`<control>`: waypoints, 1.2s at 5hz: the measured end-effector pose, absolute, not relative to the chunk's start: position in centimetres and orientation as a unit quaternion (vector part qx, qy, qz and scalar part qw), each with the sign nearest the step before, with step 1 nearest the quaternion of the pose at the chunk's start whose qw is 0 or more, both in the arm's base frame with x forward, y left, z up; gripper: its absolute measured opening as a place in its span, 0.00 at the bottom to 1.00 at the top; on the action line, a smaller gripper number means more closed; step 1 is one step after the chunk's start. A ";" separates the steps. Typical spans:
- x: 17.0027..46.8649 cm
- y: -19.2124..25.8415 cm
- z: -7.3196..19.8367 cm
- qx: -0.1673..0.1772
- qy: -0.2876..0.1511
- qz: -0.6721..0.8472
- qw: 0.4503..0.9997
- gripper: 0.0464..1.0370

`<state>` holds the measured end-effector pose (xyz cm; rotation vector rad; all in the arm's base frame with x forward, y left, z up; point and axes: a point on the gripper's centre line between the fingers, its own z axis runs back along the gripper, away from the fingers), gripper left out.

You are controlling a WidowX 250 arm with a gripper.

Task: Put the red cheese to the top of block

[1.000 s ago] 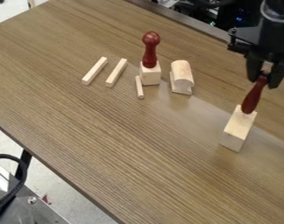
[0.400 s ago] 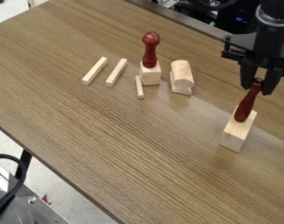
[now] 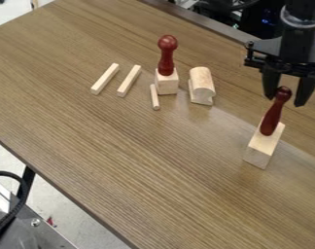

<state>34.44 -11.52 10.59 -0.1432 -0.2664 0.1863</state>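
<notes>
Well apart from the hand (image 3: pixel 285 100), sticks (image 3: pixel 105 79), rounded block (image 3: pixel 202 83), red-topped cube (image 3: pixel 166 83).

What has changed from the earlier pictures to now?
The claw has shifted slightly left and down in the picture, and its fingers have spread, letting go of the red piece. That piece also went slightly down and left, and now rests on the block. The block, the other red piece and the small sticks stayed put.

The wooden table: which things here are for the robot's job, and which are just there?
For the job:
gripper
red piece at the right
long block under it

Just there:
two thin sticks
little rod
rounded block
other red piece
small block under it
</notes>
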 end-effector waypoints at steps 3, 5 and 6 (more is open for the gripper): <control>34.2 -10.9 11.7 -0.071 -0.146 0.103 0.981 0.96; 32.7 -9.2 18.8 -0.042 -0.191 0.082 0.977 0.96; 32.6 -9.0 19.7 -0.039 -0.196 0.079 0.977 0.96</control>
